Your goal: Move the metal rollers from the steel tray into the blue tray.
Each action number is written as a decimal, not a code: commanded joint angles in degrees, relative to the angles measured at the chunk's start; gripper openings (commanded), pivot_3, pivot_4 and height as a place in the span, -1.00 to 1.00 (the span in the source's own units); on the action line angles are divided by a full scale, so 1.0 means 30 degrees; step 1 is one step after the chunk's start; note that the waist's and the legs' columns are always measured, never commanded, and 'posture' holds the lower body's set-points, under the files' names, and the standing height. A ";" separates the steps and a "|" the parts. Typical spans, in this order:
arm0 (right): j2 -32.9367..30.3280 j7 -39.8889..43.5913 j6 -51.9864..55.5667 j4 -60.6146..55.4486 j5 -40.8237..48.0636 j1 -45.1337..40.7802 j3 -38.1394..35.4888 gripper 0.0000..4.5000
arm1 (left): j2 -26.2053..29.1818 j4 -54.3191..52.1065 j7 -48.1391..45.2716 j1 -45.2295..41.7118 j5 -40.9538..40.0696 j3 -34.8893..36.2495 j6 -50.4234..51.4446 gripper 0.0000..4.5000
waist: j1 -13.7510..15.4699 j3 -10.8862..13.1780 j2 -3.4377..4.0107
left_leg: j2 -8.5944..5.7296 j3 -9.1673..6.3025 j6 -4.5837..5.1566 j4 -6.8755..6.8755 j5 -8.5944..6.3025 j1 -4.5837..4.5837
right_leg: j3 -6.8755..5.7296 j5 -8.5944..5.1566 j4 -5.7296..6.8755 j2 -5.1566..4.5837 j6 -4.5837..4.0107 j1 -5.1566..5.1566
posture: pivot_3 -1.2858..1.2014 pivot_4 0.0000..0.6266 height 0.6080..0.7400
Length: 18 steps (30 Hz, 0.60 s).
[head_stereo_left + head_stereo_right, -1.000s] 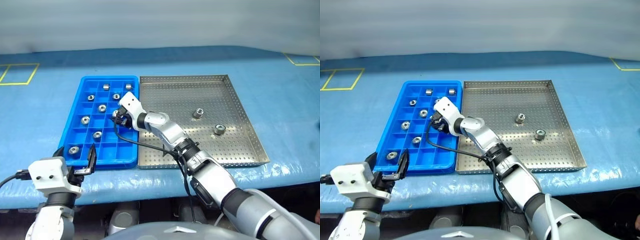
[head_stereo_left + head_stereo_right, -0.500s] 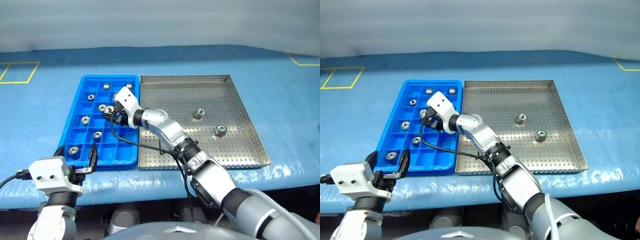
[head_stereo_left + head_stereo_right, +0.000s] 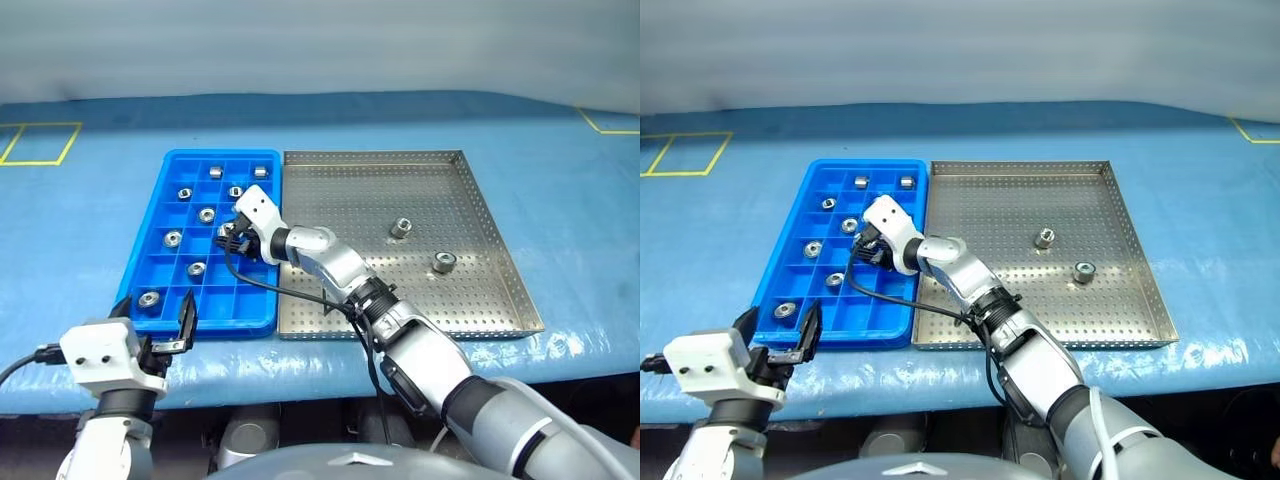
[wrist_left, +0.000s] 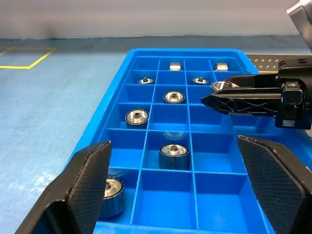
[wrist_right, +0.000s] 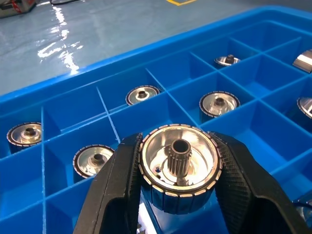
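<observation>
My right gripper (image 3: 227,238) hangs over the middle of the blue tray (image 3: 240,325), shut on one of the metal rollers (image 5: 178,168), a shiny ribbed cylinder with a small toothed hub. Several more rollers lie in separate compartments of the tray, such as one (image 3: 172,239) on its left side. Two rollers (image 3: 401,227) (image 3: 442,262) remain on the perforated floor of the steel tray (image 3: 350,200), right of the blue one. At the blue tray's front left corner my left gripper (image 3: 153,315) stands open and holds nothing, pointing along the tray.
Both trays sit side by side on a blue covered table. Yellow tape squares mark its back left (image 3: 35,145) and back right (image 3: 610,120) corners. A black cable (image 3: 250,285) loops from my right wrist across the tray's front right part.
My right gripper, still holding its roller, swung a little to the left over the blue tray and then came back to the right. The left gripper kept still.
</observation>
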 commanded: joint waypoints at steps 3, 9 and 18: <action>0.4427 0.0139 -0.0979 0.0888 -0.0017 -0.2341 -0.0321 -0.24 | -0.0292 -0.1086 0.0159 0.0747 0.0367 -0.0175 -0.0951 1.00 | 0.0372 0.0001 0.0001 | 0.0003 -0.0002 0.0000 -0.0001 0.0000 0.0006 | -0.0005 -0.0004 0.0004 0.0002 -0.0003 0.0001 | 0.47 -0.52 1.00; 0.4564 -0.0152 -0.1543 0.2286 -0.0152 -0.3012 -0.0602 -0.24 | -0.0405 -0.1052 0.0257 0.0950 0.0540 -0.0512 -0.1185 1.00 | 0.0789 0.0002 0.0002 | 0.0003 -0.0003 0.0000 0.0000 0.0000 0.0004 | -0.0006 -0.0006 0.0003 0.0004 -0.0002 0.0002 | 0.48 -0.52 1.00; 0.4396 -0.0616 -0.1839 0.3881 -0.0298 -0.3781 -0.1289 0.09 | -0.0334 -0.0864 0.0216 0.0837 0.0536 -0.0736 -0.1255 1.00 | 0.1056 0.0003 0.0005 | 0.0002 -0.0003 0.0000 0.0000 0.0000 0.0005 | -0.0010 -0.0007 0.0004 0.0005 -0.0002 0.0003 | 0.47 -0.52 1.00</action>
